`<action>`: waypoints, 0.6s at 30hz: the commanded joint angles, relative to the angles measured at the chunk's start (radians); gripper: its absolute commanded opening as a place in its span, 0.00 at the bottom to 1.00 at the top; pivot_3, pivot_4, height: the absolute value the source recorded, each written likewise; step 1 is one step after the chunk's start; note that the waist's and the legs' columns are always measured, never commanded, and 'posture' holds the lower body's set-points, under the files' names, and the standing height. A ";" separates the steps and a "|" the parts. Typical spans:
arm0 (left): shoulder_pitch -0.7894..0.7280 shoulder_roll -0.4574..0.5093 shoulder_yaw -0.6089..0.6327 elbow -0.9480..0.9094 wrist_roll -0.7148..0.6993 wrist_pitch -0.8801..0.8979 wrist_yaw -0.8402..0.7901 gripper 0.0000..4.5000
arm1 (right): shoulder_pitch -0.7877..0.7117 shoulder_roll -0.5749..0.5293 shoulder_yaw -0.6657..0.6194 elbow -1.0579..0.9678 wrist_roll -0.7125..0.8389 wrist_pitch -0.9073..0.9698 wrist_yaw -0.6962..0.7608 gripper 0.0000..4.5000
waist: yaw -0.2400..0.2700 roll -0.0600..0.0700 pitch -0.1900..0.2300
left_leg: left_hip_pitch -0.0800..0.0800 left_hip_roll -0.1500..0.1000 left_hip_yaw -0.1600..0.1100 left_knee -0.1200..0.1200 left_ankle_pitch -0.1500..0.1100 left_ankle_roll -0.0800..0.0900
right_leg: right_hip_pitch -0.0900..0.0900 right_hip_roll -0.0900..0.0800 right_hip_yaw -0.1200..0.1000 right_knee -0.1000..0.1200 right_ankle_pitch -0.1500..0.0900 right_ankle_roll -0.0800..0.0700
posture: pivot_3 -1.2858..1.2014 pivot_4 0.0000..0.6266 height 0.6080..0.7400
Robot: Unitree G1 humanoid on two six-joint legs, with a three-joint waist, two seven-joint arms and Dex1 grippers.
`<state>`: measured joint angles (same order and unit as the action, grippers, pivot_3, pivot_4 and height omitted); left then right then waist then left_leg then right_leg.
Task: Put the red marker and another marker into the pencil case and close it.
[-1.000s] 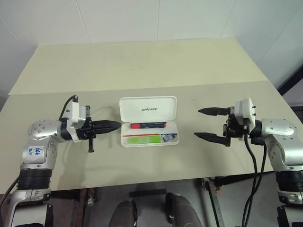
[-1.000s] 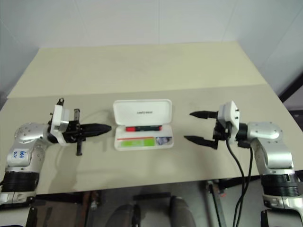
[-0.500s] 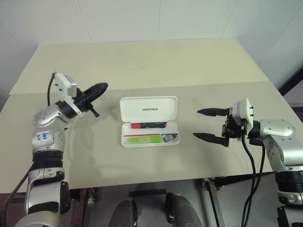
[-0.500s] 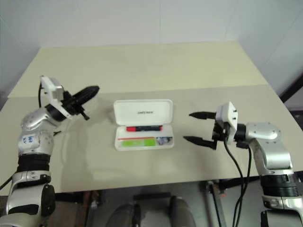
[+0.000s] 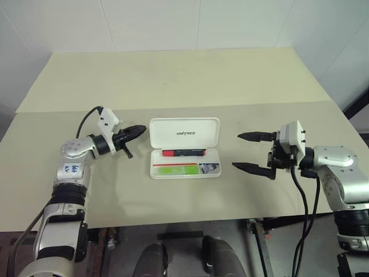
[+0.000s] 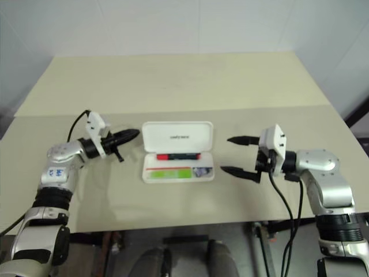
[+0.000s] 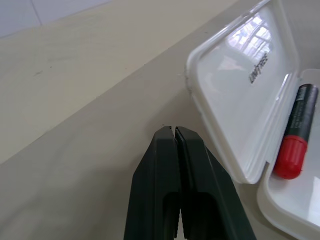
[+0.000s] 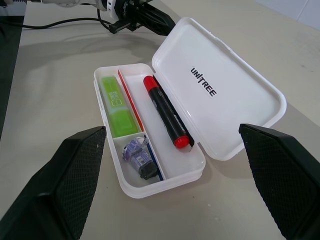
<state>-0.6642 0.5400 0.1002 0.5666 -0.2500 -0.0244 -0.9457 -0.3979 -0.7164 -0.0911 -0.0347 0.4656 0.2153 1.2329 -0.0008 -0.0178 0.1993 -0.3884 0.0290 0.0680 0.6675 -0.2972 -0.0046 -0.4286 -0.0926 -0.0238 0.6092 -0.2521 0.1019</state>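
Pencil case [image 5: 184, 148]: open on the tabletop [image 5: 173, 81], lid raised at the back.
Red marker [image 5: 183, 153]: lying in the rear compartment.
Green marker [image 8: 114, 105]: lying in the front compartment.
Left tool [image 5: 138, 130]: closed, empty, tip just beside the lid's left edge.
Right tool [image 5: 247, 152]: wide open, empty, right of the case, apart.

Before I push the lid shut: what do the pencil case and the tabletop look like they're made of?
The pencil case: apparently hard moulded plastic, glossy white; its open lid holds a flat shape and mirrors window light in the left wrist view. The tabletop: looks like matte pale beige laminate or painted board, with no glare and a seam across it; its core can't be told.
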 commanded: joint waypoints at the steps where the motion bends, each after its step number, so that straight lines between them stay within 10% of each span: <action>1: -0.031 -0.007 0.001 -0.009 -0.011 -0.016 -0.022 0.00 | 0.003 0.002 -0.020 -0.030 0.023 -0.009 -0.006 1.00 | 0.000 0.000 0.000 | 0.000 0.000 0.000 0.000 0.000 0.000 | 0.000 0.000 0.000 0.000 0.000 0.000 | 0.52 0.24 1.00; 18: -0.024 -0.038 -0.037 -0.051 -0.021 -0.065 -0.154 0.00 | 0.011 0.023 -0.018 -0.015 0.019 -0.038 -0.011 1.00 | 0.001 0.000 0.000 | 0.000 0.000 0.000 0.000 0.000 0.000 | 0.000 0.000 0.000 0.001 0.000 0.000 | 0.52 0.24 1.00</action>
<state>-0.6936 0.4891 0.0651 0.5606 -0.2502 -0.0572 -1.0626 -0.3884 -0.6965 -0.0911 -0.0342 0.4709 0.1955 1.2281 0.0000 -0.0179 0.1993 -0.3888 0.0289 0.0680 0.6678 -0.2972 -0.0045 -0.4285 -0.0921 -0.0240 0.6097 -0.2521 0.1020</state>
